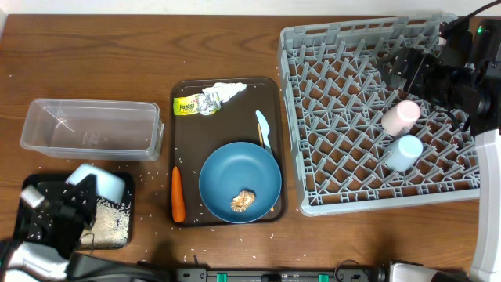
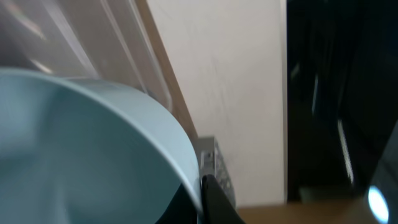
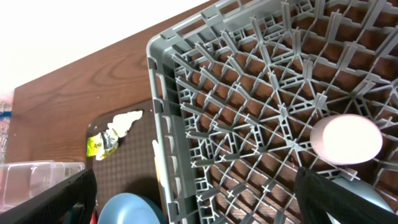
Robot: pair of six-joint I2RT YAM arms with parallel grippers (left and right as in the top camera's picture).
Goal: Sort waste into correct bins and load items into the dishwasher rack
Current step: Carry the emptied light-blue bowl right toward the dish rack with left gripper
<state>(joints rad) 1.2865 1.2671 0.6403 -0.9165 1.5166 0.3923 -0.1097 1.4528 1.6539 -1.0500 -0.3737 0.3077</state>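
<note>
Pale blue bowl [image 1: 102, 182] pinched at rim by left pincer [image 1: 78, 196], jaws pressed tight, held over black tray-bin [image 1: 31, 182] with rice [image 1: 109, 223] piled inside. Clear tub [image 1: 90, 129] just behind. Right pincer [image 1: 403, 69] spread wide, holding nothing, above grey rack [image 1: 329, 157]; pink cup [image 1: 400, 116] and blue cup [image 1: 404, 152] lying in rack nearby. Blue plate [image 1: 235, 176] with brown lump [image 1: 242, 201], carrot [image 1: 178, 194], wrapper [image 1: 192, 105], napkin [image 1: 225, 92], knife [image 1: 263, 125] all on brown serving tray [image 1: 188, 149], mid-desk.

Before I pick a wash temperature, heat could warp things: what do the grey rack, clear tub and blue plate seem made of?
Grey rack: moulded plastic, matte, going by its thin lattice ribs and pegs. Clear tub: glossy transparent plastic; the wooden table shows through. Blue plate: even colour, soft sheen, probably plastic or melamine, though glazed ceramic is possible.
</note>
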